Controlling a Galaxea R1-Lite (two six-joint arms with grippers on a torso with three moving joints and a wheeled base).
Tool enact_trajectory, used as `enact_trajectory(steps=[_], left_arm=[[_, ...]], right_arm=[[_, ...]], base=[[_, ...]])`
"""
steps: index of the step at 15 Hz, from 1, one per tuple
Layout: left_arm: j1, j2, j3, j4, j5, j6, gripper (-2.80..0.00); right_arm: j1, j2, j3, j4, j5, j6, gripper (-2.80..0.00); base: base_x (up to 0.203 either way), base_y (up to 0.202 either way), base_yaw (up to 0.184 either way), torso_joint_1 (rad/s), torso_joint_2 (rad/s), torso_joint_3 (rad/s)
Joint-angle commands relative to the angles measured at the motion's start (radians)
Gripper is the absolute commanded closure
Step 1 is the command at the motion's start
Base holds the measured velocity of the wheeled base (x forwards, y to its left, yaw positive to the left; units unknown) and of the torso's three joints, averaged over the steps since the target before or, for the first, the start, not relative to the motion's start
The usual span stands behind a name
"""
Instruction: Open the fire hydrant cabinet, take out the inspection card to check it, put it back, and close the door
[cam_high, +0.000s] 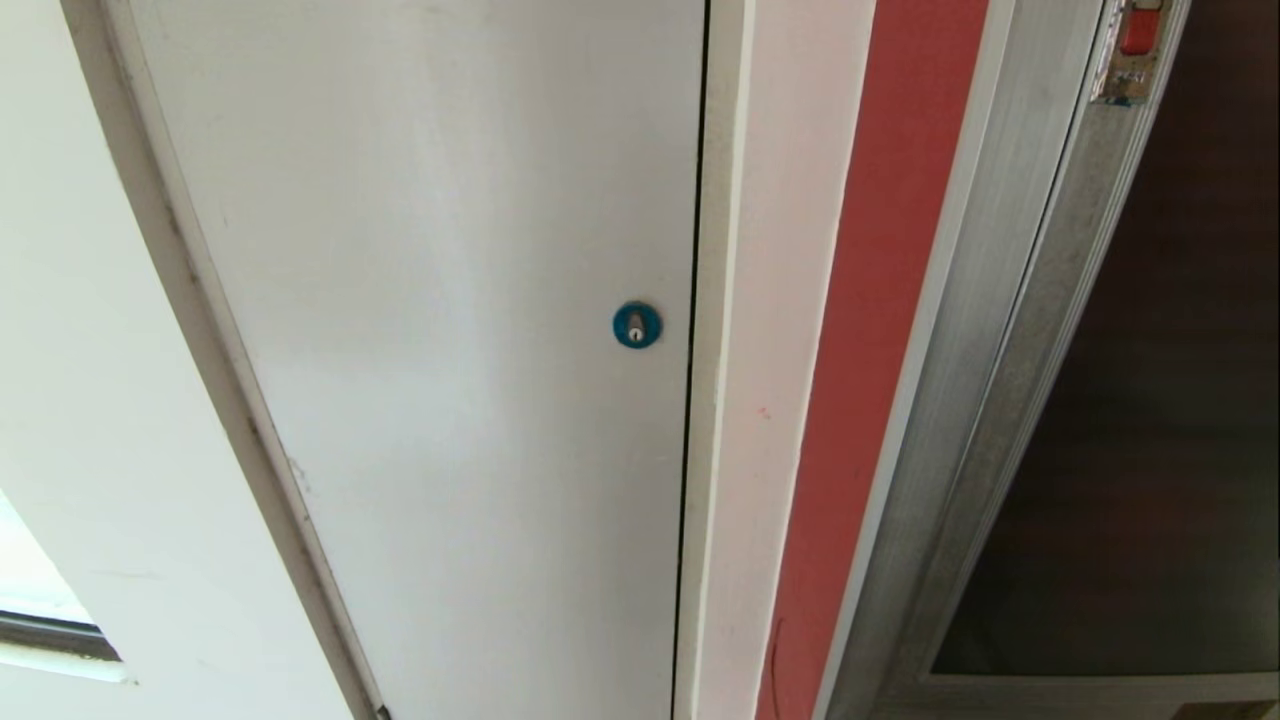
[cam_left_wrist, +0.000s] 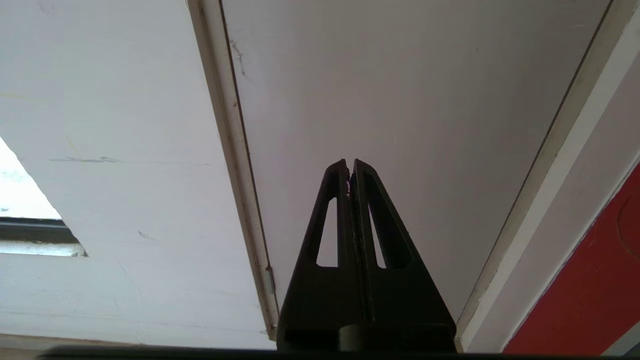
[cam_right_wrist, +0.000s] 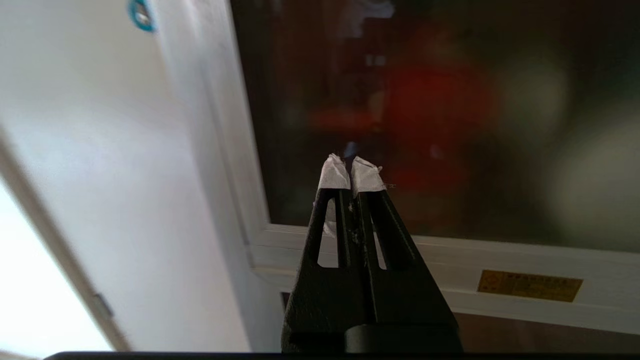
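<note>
Dark tinted glass door w/ silver aluminium frame (cam_high: 1150, 420) sitting shut at right of head view, small red latch on metal plate (cam_high: 1140, 30) showing at its top corner. Blurred red shapes glowing behind the glass in right wrist view (cam_right_wrist: 440, 110); nothing sharper readable there, inspection card not showing anywhere. Red strip of wall (cam_high: 880, 350) running just left of the frame, then white jamb, then plain white door (cam_high: 430, 330) w/ round blue lock (cam_high: 637, 325). Small yellow label plate (cam_right_wrist: 530, 286) sitting on the frame rail below the glass. Right hand (cam_right_wrist: 352, 170) pointing at the glass, white-taped tips pressed together, gripping nothing. Left hand (cam_left_wrist: 350, 167) facing the white door, fingers together, empty.
</note>
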Motion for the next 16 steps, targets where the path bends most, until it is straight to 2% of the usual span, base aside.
enact_trajectory(steps=[1,3,5,7,9,16], left_arm=[[0.000,0.000,0.000,0.001,0.000,0.000,0.00],[0.000,0.000,0.000,0.001,0.000,0.000,0.00],[0.000,0.000,0.000,0.001,0.000,0.000,0.00],[0.000,0.000,0.000,0.001,0.000,0.000,0.00],[0.000,0.000,0.000,0.000,0.000,0.000,0.00],[0.000,0.000,0.000,0.000,0.000,0.000,0.00]], right_arm=[[-0.002,-0.020,0.167,-0.164,-0.018,-0.005,0.00],[-0.004,-0.021,0.276,-0.288,-0.032,-0.033,0.00],[-0.006,-0.021,0.327,-0.314,-0.059,-0.076,0.00],[-0.007,-0.021,0.347,-0.306,-0.067,-0.108,0.00],[-0.007,-0.021,0.353,-0.223,-0.095,-0.146,0.00],[-0.007,-0.020,0.351,-0.223,-0.094,-0.141,0.00]], base=[[0.000,0.000,0.000,0.000,0.00,0.000],[0.000,0.000,0.000,0.000,0.00,0.000],[0.000,0.000,0.000,0.000,0.00,0.000],[0.000,0.000,0.000,0.000,0.00,0.000],[0.000,0.000,0.000,0.000,0.00,0.000],[0.000,0.000,0.000,0.000,0.00,0.000]])
